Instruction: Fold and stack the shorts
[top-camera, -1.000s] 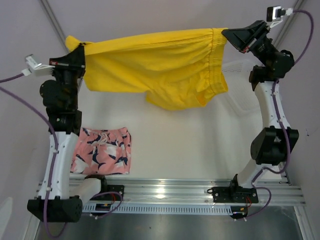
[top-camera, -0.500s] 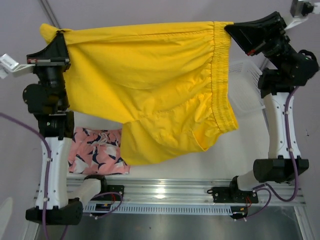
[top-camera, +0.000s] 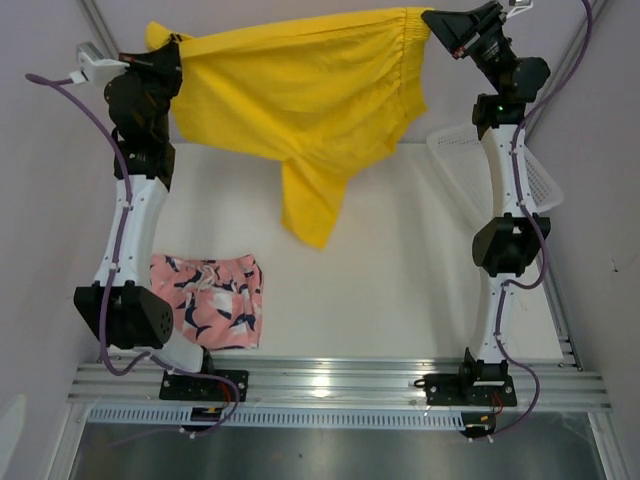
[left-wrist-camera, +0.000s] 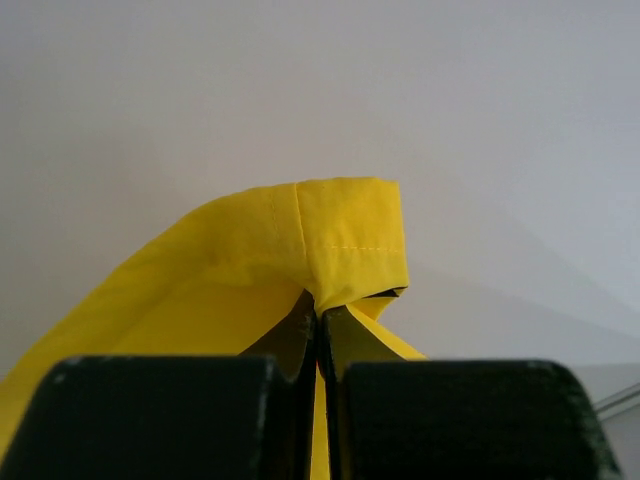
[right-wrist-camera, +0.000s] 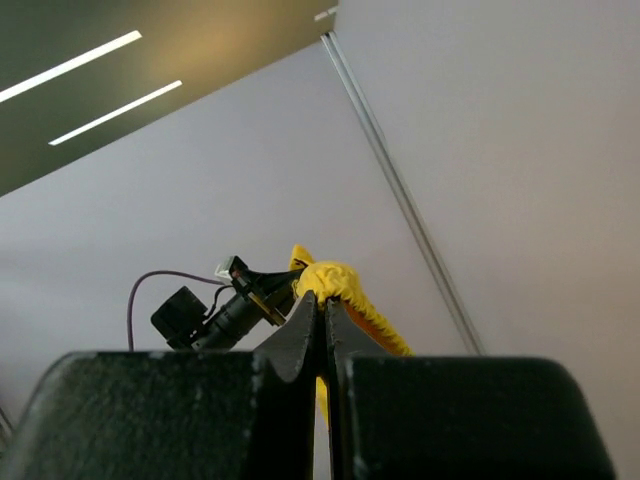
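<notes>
The yellow shorts (top-camera: 290, 90) hang stretched in the air between both arms at the far end of the table, one leg drooping toward the middle. My left gripper (top-camera: 178, 48) is shut on a hemmed corner of the yellow shorts (left-wrist-camera: 340, 240). My right gripper (top-camera: 432, 20) is shut on the gathered waistband of the yellow shorts (right-wrist-camera: 335, 283); the left arm (right-wrist-camera: 215, 315) shows beyond it. The pink printed shorts (top-camera: 208, 302) lie folded on the table at the near left.
A white mesh basket (top-camera: 470, 170) sits at the right side of the table behind the right arm. The aluminium rail (top-camera: 320, 378) with both arm bases runs along the near edge. Walls close in on either side.
Both arms have swung the yellow shorts away from the camera to the far end of the table. The cloth, spread low half a second ago, now hangs narrower with one leg dangling.
</notes>
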